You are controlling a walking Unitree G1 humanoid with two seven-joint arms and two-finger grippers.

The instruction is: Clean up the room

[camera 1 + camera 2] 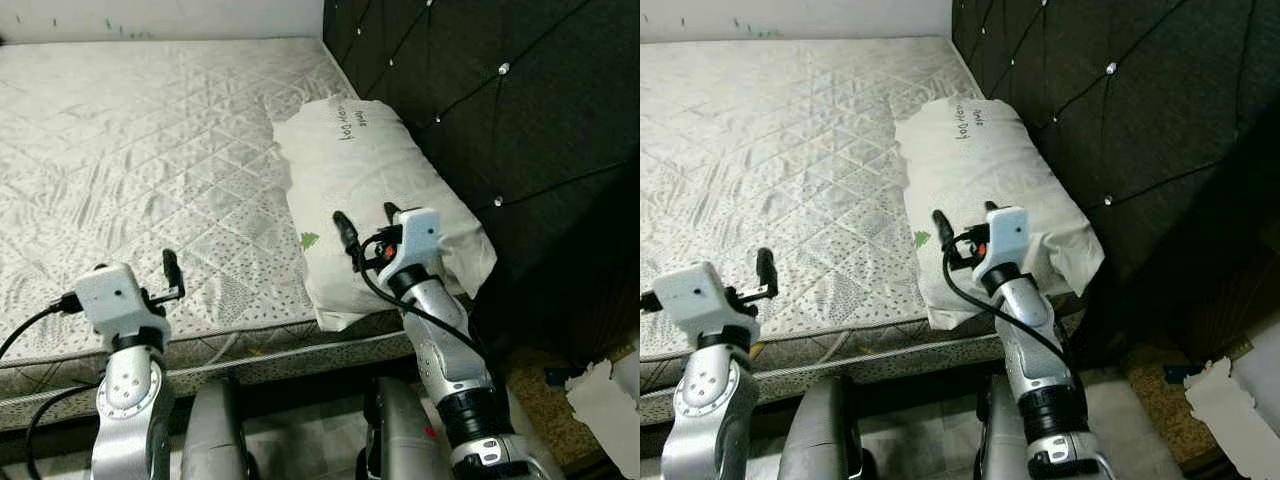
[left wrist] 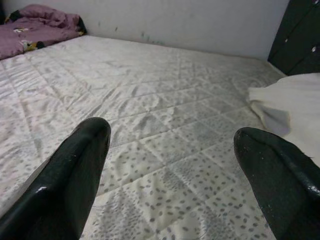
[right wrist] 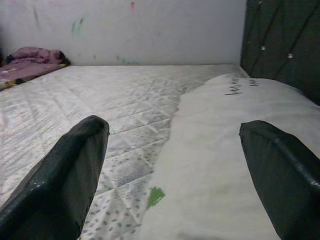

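Observation:
A white pillow (image 1: pixel 370 170) with dark handwriting near its far end lies along the right side of the quilted mattress (image 1: pixel 150 150), against the headboard. My right gripper (image 1: pixel 365 222) hovers open over the pillow's near end, and the pillow (image 3: pixel 225 165) lies under its fingers. My left gripper (image 2: pixel 170 150) is open with nothing between its fingers, well above the mattress's near edge. A crumpled purple blanket (image 2: pixel 40 22) lies at the far corner of the mattress, by the wall.
A dark tufted headboard (image 1: pixel 500 110) stands along the right side of the bed. Torn white paper (image 1: pixel 605 400) lies on the floor at the lower right. A pale wall (image 3: pixel 125 30) runs behind the bed.

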